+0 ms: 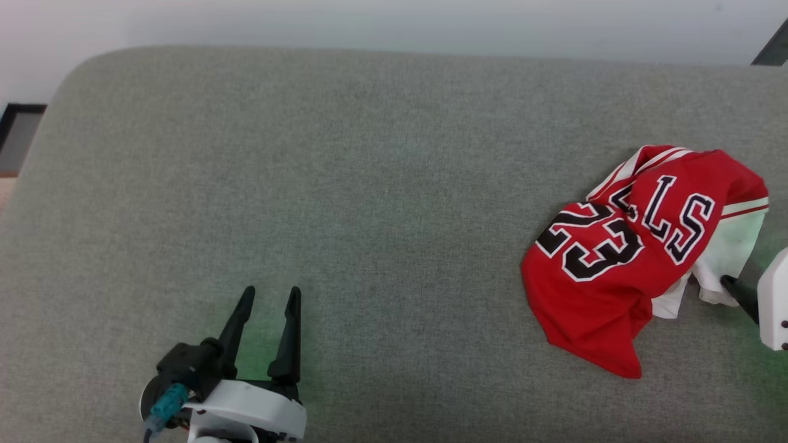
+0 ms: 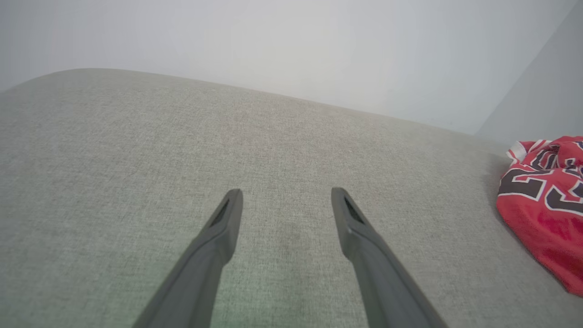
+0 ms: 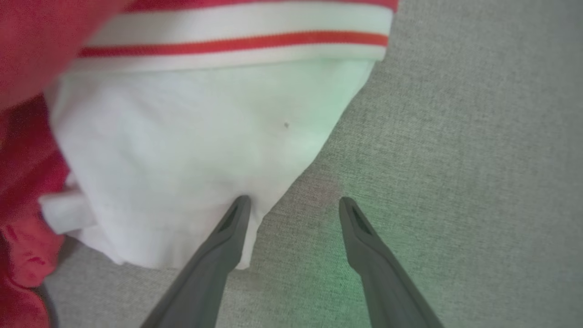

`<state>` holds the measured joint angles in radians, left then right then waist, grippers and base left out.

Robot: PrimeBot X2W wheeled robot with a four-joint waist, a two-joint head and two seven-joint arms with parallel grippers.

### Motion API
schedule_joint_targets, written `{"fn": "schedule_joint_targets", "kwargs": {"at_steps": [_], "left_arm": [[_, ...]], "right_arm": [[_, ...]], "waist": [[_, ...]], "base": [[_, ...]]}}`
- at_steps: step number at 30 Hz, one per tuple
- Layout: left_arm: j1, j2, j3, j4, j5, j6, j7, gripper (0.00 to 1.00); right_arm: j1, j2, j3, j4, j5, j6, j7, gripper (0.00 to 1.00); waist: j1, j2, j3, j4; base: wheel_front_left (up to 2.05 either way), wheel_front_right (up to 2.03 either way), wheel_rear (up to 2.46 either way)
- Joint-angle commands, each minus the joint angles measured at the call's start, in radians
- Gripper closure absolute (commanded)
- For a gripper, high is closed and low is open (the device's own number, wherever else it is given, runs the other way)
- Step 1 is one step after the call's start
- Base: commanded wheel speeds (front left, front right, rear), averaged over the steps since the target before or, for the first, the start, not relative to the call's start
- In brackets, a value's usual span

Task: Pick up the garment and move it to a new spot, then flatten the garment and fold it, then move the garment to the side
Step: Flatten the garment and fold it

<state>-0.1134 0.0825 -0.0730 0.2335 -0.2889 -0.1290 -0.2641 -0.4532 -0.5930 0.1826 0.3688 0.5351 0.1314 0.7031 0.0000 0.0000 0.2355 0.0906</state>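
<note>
Crumpled red garment (image 1: 622, 258), "23" facing up, lies at right of head view on grey upholstered surface (image 1: 369, 184). Right gripper (image 3: 295, 200) sits at lower right edge, fingers spread wide, holding nothing. In its wrist view, finger at frame left overlaps edge of white sleeve (image 3: 182, 136); other finger is over bare fabric. Left gripper (image 1: 271, 290) at lower left, well apart from garment, fingers spread, empty. Step judged: first pick-up, grasp not yet made. Next move likely: ease right gripper forward until sleeve cloth sits between fingers, close, lift.
</note>
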Motion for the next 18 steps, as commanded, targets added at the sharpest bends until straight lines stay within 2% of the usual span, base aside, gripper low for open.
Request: {"fn": "schedule_joint_targets", "kwargs": {"at_steps": [1, 2, 3, 4, 5, 12, 18], "left_arm": [[-0.010, 0.000, -0.004, 0.004, 0.002, -0.002, 0.000, 0.00], [-0.013, 0.000, -0.007, 0.007, 0.004, -0.002, 0.000, 0.00], [-0.017, 0.001, -0.008, 0.008, 0.004, -0.002, 0.000, 0.00], [-0.019, 0.002, -0.008, 0.010, 0.004, -0.002, 0.000, 0.00], [-0.020, 0.004, -0.008, 0.011, 0.003, -0.002, 0.000, 0.00], [-0.024, 0.012, -0.011, 0.015, -0.006, -0.002, 0.000, 0.00], [-0.016, 0.023, -0.018, 0.009, -0.010, -0.002, 0.000, 0.00]], "right_arm": [[-0.016, 0.004, 0.015, 0.014, 0.006, -0.001, -0.018, 0.00], [-0.017, -0.001, 0.025, 0.023, 0.008, -0.001, -0.024, 0.14], [-0.020, -0.003, 0.035, 0.030, 0.013, -0.001, -0.031, 0.62], [-0.024, -0.002, 0.041, 0.038, 0.022, -0.001, -0.040, 0.85], [-0.027, -0.004, 0.049, 0.045, 0.028, -0.001, -0.048, 1.00], [-0.056, -0.011, 0.092, 0.091, 0.067, -0.001, -0.092, 1.00], [-0.069, -0.062, 0.043, 0.152, 0.058, -0.001, -0.169, 1.00]], "waist": [[0.0000, 0.0000, 0.022, 0.005], [0.0000, 0.0000, 0.023, 0.005], [0.0000, 0.0000, 0.023, 0.004], [0.0000, 0.0000, 0.022, 0.002], [0.0000, 0.0000, 0.021, -0.001], [0.0000, 0.0000, 0.015, -0.030], [0.0000, 0.0000, 0.009, -0.053]], "base": [[0.00, 0.00, 0.00], [0.00, 0.00, 0.00], [0.00, 0.00, 0.00], [0.00, 0.00, 0.00], [0.00, 0.00, 0.00], [0.00, 0.00, 0.00], [0.00, 0.00, 0.00]]}}
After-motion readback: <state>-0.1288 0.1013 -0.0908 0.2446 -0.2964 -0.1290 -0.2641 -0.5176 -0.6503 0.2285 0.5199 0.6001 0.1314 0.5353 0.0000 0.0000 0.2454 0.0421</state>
